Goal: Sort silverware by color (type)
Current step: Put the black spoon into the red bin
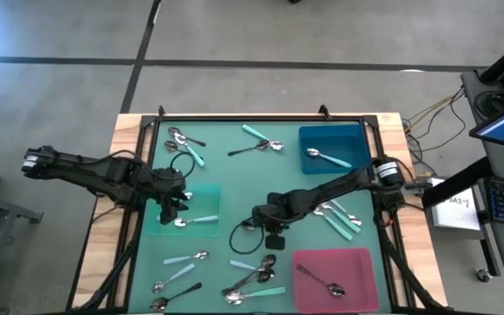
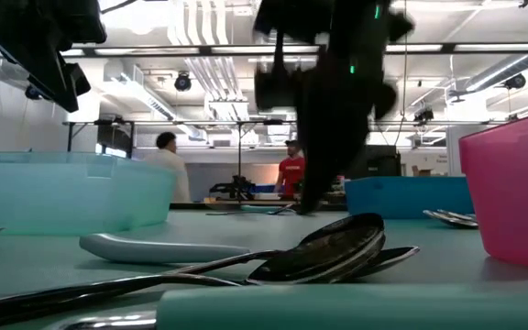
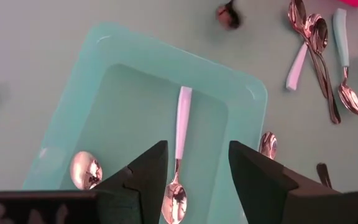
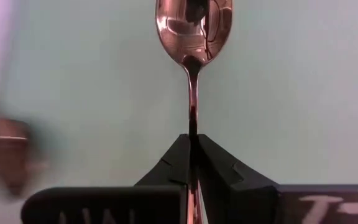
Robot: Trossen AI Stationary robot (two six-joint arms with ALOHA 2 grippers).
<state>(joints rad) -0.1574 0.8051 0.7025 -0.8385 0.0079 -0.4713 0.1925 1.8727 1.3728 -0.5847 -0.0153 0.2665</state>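
Only the right wrist view shows the right gripper [image 4: 193, 155] with jaws clamped on the thin stem of an all-metal spoon [image 4: 194, 28]; from above this grip sits near bench centre. The left gripper [image 3: 197, 168] hangs with jaws apart over the pale teal tray [image 1: 208, 197] at 9 o'clock, which holds two spoons. The blue tray [image 1: 357, 140] at 2 o'clock and pink tray [image 1: 357, 262] at 5 o'clock hold one spoon each. Other spoons lie loose on the bench [image 1: 234, 175].

Left pincer [image 3: 192, 171] hovers with fingers spread; right pincer [image 4: 193, 144] is clamped tight mid-table.
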